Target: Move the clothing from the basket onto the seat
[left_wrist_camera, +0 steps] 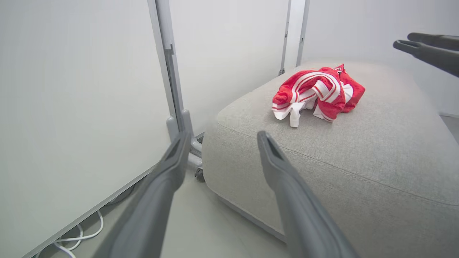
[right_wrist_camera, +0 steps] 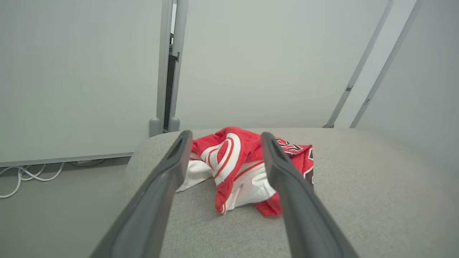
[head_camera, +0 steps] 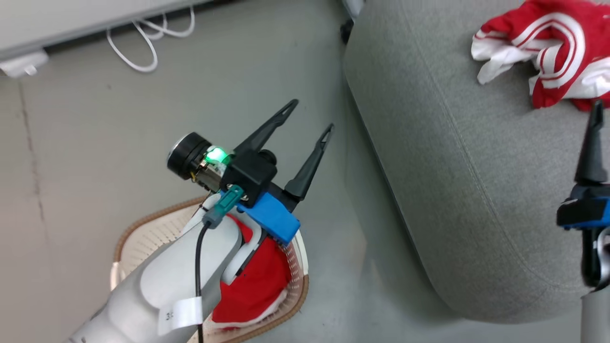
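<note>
Two red garments with white stripes are in view, and they lie well apart. In the head view, white cables (head_camera: pixel 143 47) rest on the floor (head_camera: pixel 95 143) at 11 o'clock. At 7 o'clock stands the basket (head_camera: pixel 143 225), and the first garment (head_camera: pixel 257 286) lies inside it, partly hidden by the left forearm (head_camera: pixel 167 276). A white tag (head_camera: pixel 183 312) is wrapped around the cable on this forearm; its writing begins with "3" and the rest I cannot read.

The left hand (head_camera: pixel 311 114) points towards 1 o'clock over the floor between the basket and the seat (head_camera: pixel 452 166). Its two fingers are spread wide and nothing is between them. The second garment (head_camera: pixel 548 43) lies crumpled on the seat at 2 o'clock.

In the right wrist view the right hand (right_wrist_camera: pixel 226 135) also has its fingers wide apart and grips nothing; the second garment lies on the cushion just beyond the fingertips. This view shows a dark lettering patch (right_wrist_camera: pixel 294 147) on that garment, too small to read. The left wrist view shows the pale wall panels (left_wrist_camera: pixel 71 107) at 9 o'clock and a small castor (left_wrist_camera: pixel 199 175) beside the seat's corner.
</note>
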Controlling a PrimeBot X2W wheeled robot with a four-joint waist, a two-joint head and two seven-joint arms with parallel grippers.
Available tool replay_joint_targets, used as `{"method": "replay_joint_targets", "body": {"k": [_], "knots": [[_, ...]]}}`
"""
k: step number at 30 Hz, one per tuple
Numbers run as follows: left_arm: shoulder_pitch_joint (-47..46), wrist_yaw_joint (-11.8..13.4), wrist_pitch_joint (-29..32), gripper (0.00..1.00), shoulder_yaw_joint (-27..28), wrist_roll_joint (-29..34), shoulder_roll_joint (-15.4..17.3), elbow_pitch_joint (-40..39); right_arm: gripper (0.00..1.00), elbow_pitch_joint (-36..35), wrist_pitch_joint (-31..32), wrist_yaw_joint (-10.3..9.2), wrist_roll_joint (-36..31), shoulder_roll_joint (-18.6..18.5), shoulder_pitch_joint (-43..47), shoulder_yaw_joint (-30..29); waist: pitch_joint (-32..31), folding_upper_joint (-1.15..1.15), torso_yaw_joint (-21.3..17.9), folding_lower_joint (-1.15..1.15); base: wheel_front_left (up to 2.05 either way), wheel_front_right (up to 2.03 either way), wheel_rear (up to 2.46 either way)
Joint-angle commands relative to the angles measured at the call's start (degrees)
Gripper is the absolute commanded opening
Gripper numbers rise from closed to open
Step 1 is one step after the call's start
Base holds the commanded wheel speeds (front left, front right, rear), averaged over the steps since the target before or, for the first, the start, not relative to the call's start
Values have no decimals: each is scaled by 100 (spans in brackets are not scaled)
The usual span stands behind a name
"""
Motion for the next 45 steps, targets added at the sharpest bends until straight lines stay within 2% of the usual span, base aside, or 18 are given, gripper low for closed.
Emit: {"method": "replay_joint_targets", "body": {"k": [1, 8, 17, 26, 35, 45], "knots": [[158, 51, -26, 100, 155, 30, -9, -60, 100, -73, -20, 1, 47, 19, 166, 124, -516, 0, 228, 1, 0, 0, 0], [1041, 174, -31, 100, 1110, 291, 26, -367, 100, -208, -20, 1, 144, 101, 566, 923, -1182, 0, 673, 1, 0, 0, 0], [2144, 247, -32, 100, 2486, 789, -153, -757, 100, -159, -20, 1, 379, 203, 857, 1624, -1839, 0, 1210, 1, 0, 0, 0], [3052, 31, -33, 100, 3603, 1181, -428, -837, 100, -106, -20, 1, 576, 293, 1180, 1776, -2209, 0, 1592, 1, 0, 0, 0], [3630, -319, -32, 100, 4632, 1571, -773, -1022, 100, 16, -20, 1, 838, 314, 1488, 1802, -2298, 0, 1714, 1, 0, 0, 0], [4037, -720, -32, 100, 5167, 1944, -1087, -1077, 100, 50, -20, 1, 1075, 314, 1881, 1865, -2367, 0, 1760, 1, 0, 0, 0]]}}
